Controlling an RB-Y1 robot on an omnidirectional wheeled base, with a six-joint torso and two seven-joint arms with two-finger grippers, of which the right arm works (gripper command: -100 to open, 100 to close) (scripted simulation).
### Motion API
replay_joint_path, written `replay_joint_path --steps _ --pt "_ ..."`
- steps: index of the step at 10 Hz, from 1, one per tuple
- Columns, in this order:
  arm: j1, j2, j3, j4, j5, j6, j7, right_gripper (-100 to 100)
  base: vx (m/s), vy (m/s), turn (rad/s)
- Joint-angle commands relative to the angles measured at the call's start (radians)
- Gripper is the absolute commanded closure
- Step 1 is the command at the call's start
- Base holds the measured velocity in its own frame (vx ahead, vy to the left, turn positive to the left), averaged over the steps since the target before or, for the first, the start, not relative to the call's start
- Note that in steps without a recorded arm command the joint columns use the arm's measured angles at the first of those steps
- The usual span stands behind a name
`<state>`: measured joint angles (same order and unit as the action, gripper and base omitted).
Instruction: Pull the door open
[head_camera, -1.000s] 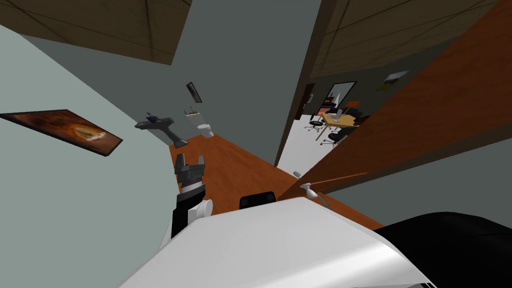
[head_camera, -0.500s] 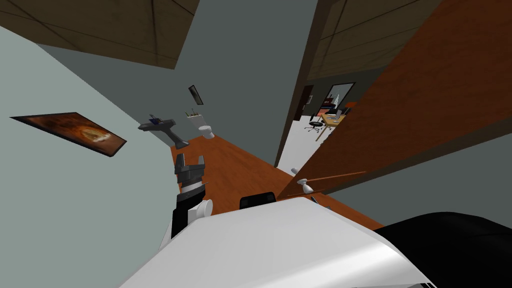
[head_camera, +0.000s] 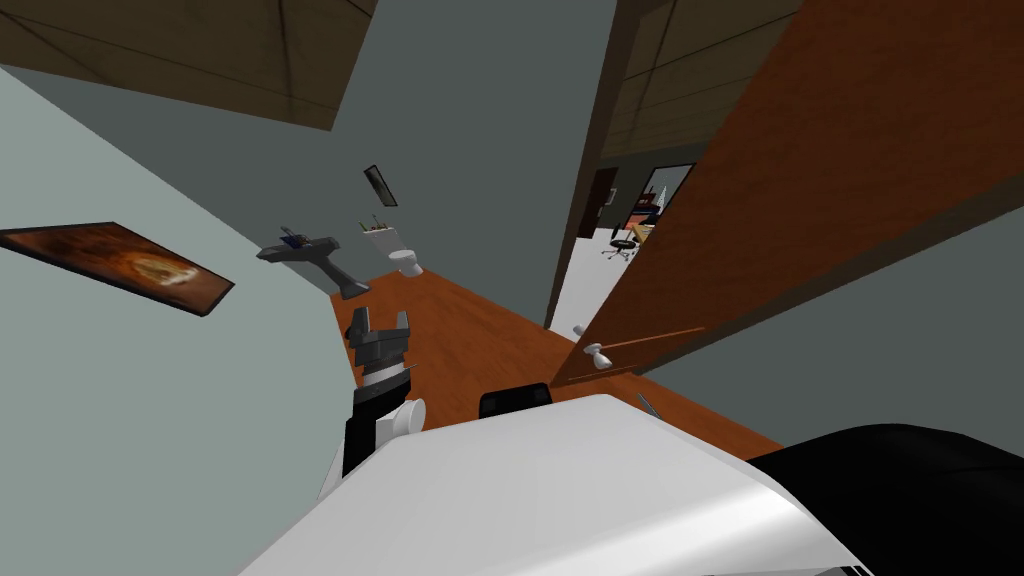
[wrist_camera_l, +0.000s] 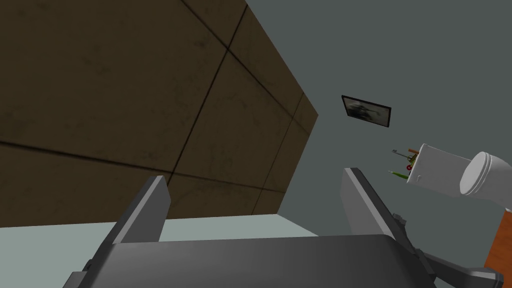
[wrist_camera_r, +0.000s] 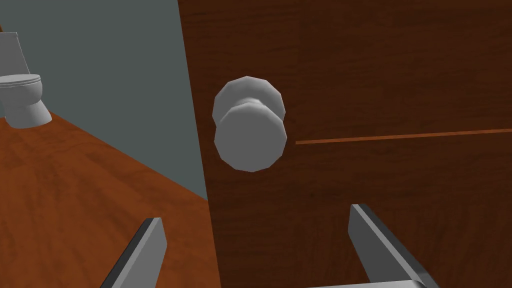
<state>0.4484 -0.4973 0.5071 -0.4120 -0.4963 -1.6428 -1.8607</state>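
Observation:
The brown wooden door (head_camera: 800, 200) stands ajar on my right, its free edge toward me. Its round grey knob (head_camera: 598, 352) sticks out near that edge. In the right wrist view the knob (wrist_camera_r: 250, 125) sits straight ahead on the door face (wrist_camera_r: 375, 75). My right gripper (wrist_camera_r: 256, 215) is open and a short way off the knob, touching nothing. My left gripper (head_camera: 378, 320) is held up beside the left wall, and its fingers (wrist_camera_l: 150, 200) are open and empty.
A white toilet (head_camera: 405, 260) and a grey sink (head_camera: 305, 250) stand at the far end of the red-brown floor (head_camera: 470, 340). A framed picture (head_camera: 120, 265) hangs on the left wall. Through the doorway (head_camera: 580, 290) is a white-floored room with a chair.
The door's free edge and knob have swung left and away in the head view, covering more of the room beyond the doorway. The head camera has shifted a little. My left arm has not moved.

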Motion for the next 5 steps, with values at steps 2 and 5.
replay_joint_path --steps 2,5 --pt "0.010 -0.003 -0.001 -0.015 -0.001 -0.007 0.003 -100 -0.114 0.005 -0.023" --pt "0.000 -0.012 -0.012 -0.021 -0.014 0.031 -0.007 -100 0.198 0.030 0.054"
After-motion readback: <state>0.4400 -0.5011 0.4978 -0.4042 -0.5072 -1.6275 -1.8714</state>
